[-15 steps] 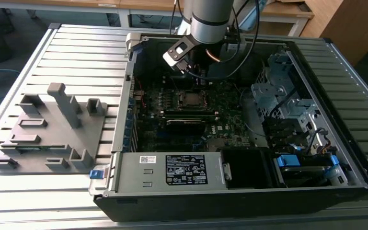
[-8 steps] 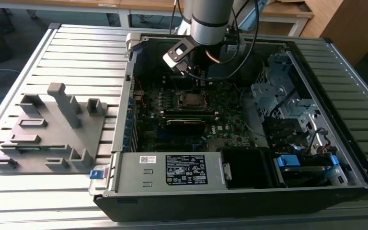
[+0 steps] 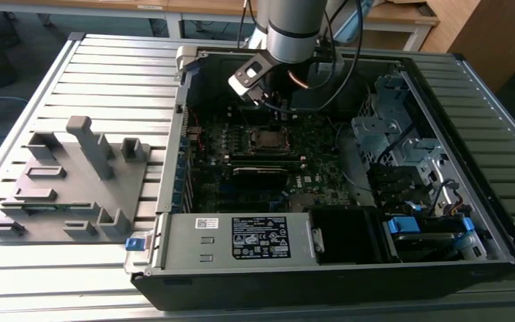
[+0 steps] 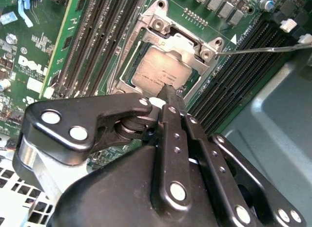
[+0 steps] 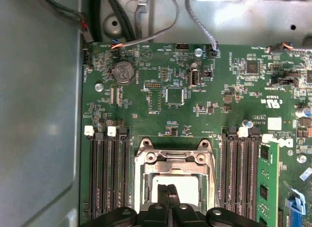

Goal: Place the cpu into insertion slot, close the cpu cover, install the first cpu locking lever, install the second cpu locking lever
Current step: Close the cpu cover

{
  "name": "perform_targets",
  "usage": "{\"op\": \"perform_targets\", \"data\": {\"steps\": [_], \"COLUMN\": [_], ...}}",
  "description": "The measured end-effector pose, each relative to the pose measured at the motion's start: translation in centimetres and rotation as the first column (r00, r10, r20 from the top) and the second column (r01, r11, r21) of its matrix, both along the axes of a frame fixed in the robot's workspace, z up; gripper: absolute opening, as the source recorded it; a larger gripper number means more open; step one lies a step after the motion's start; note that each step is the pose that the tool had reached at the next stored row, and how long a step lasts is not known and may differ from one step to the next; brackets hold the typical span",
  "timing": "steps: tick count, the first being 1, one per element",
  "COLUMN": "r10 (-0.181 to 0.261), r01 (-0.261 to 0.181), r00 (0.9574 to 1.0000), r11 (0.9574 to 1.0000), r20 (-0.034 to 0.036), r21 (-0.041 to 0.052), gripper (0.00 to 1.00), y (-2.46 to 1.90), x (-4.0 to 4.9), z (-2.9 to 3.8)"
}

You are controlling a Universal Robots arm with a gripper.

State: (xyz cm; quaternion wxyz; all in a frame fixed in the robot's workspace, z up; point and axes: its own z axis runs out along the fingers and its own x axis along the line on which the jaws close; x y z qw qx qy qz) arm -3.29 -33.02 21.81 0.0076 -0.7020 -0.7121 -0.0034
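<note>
My gripper is shut, both black fingers pressed together with nothing between them. Its tip sits at or just above one edge of the cpu, a dull silver square lying in the insertion slot on the green motherboard. The silvery cpu cover lies as a frame around the chip, whose top shows through the cut-out. A thin metal lever rod sticks out from one socket corner over the memory slots. In the first wrist view the gripper points at the pale cpu. In the exterior view my arm reaches down over the insertion slot.
Long black memory slots flank the socket on both sides. Cables hang along the case wall beyond the board. A power supply and a drive cage crowd the case. A grey fixture block stands at the exterior view's left.
</note>
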Motion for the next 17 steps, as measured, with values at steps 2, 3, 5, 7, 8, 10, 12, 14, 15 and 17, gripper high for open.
{"op": "perform_targets", "data": {"steps": [2, 3, 5, 7, 8, 10, 12, 14, 15, 17], "r10": [0.026, 0.04, 0.067, 0.096, 0.11, 0.141, 0.17, 0.2, 0.214, 0.24], "r01": [-0.026, -0.04, -0.067, -0.096, -0.11, -0.141, -0.17, -0.2, -0.214, -0.24], "r00": [0.9997, 0.9992, 0.9977, 0.9954, 0.9939, 0.99, 0.9854, 0.9799, 0.9768, 0.9707], "r11": [0.9997, 0.9992, 0.9977, 0.9954, 0.9939, 0.99, 0.9854, 0.9799, 0.9768, 0.9707], "r20": [0.0, 0.0, 0.0, 0.0001, 0.0001, 0.0001, 0.0001, 0.0, 0.0, 0.0], "r21": [0.0, 0.0, 0.0, 0.0001, 0.0001, 0.0001, 0.0001, 0.0001, 0.0, 0.0], "gripper": [0.1, 0.1, 0.1, 0.1, 0.1, 0.1, 0.1, 0.1, 0.1, 0.1], "y": [0.0, 0.0, -0.01, 0.0, -0.01, -0.01, -0.01, -0.01, -0.01, -0.01], "x": [0.0, 0.0, 0.0, 0.0, 0.0, 0.0, 0.0, 0.0, 0.0, 0.0], "z": [0.0, 0.0, -0.01, -0.02, -0.02, -0.03, -0.04, -0.05, -0.05, -0.06]}}
